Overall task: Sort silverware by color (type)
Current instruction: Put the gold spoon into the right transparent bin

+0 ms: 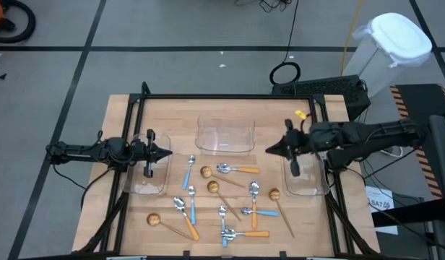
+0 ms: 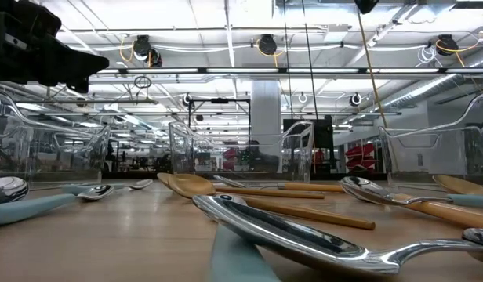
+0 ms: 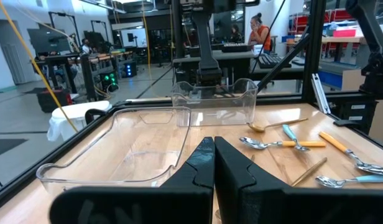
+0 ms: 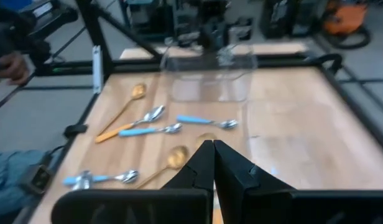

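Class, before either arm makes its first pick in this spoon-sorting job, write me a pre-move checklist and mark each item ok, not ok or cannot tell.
1. Left end effector open for a pick: not ok, shut, over the left tray.
2. Right end effector open: not ok, shut, beside the right tray.
3. Spoons on the table, within view: ok.
4. All three trays free of spoons, including the middle tray: ok.
5. Spoons lying apart for a clean grasp: not ok, several cross or touch.
6. People clear of the table: cannot tell.
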